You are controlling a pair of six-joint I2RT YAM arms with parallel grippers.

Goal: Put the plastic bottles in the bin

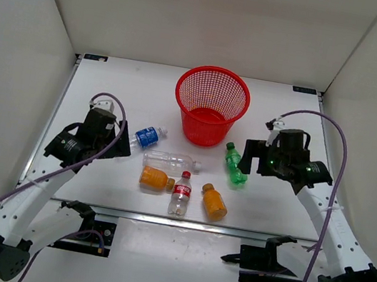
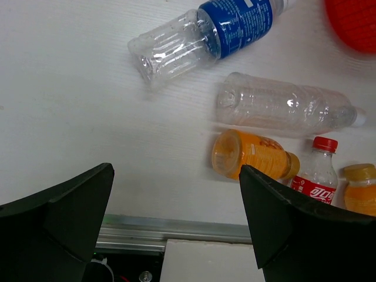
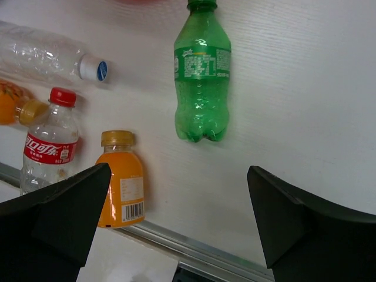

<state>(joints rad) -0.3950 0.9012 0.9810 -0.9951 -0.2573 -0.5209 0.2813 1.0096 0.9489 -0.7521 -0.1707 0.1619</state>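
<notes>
Top external view: the bin stands upright at the far centre of the table.
Bottles: all six lie on the table, outside the bin and nearer than it.
Order, left to right: blue-labelled bottle, clear bottle, orange bottle, cola bottle, second orange bottle, green bottle.
Left pincer: my jaws are spread wide, holding nothing, left of the blue-labelled bottle.
Right pincer: my jaws are spread wide, holding nothing, just right of the green bottle.
</notes>
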